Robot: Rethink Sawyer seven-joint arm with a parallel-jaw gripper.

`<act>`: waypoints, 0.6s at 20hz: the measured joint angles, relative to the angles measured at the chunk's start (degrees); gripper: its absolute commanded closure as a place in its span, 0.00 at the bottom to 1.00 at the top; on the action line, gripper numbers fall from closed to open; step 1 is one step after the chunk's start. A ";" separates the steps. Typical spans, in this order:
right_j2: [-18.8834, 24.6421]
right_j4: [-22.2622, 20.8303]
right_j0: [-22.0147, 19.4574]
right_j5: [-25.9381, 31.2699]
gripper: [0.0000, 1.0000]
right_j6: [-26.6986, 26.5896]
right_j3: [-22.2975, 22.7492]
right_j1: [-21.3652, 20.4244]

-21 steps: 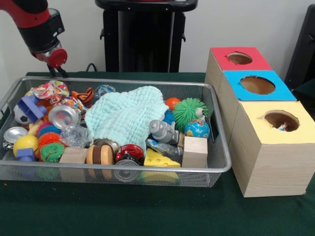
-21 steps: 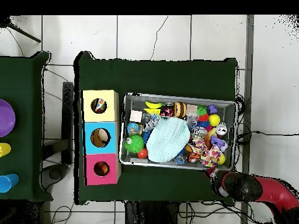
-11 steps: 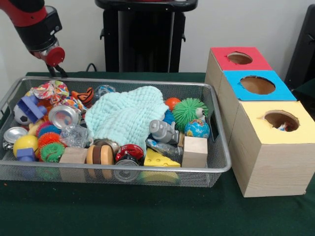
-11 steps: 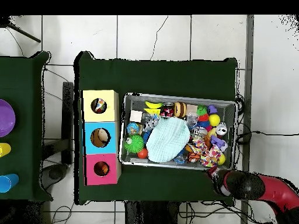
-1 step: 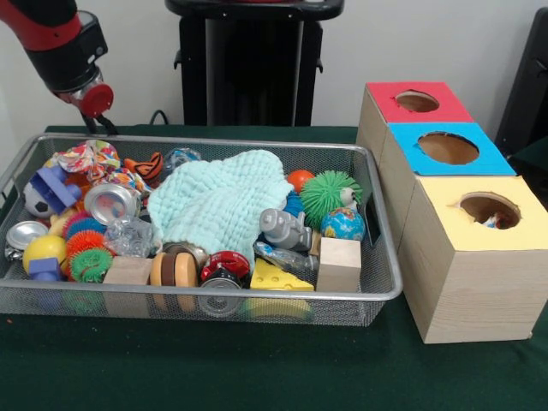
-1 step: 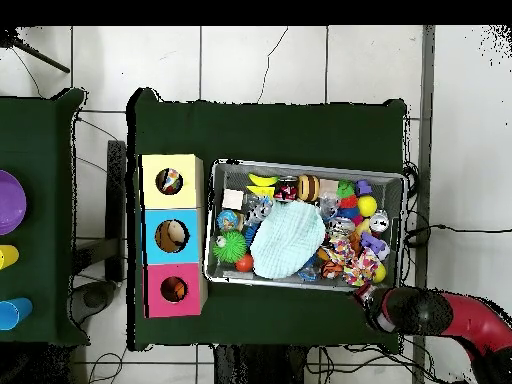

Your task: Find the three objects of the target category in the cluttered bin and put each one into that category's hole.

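Red-black claw (image 5: 101, 127) hovers beyond wire bin (image 5: 377, 248) corner, barely shifted from half second ago; open or closed: cannot tell. Mint cloth (image 5: 218, 201) below-right hides toys. Search stalled.

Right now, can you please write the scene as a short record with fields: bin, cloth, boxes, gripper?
bin: wire mesh bin on the green table, full of toys
cloth: mint green cloth lying over the bin's middle
boxes: three wooden boxes beside the bin, with red top, blue top, yellow top, one round hole in each
gripper: gripper above the bin's far corner, holding nothing visible; open or shut unclear
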 measured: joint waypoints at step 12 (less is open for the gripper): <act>0.07 0.46 2.61 9.19 0.00 -0.02 -4.50 1.39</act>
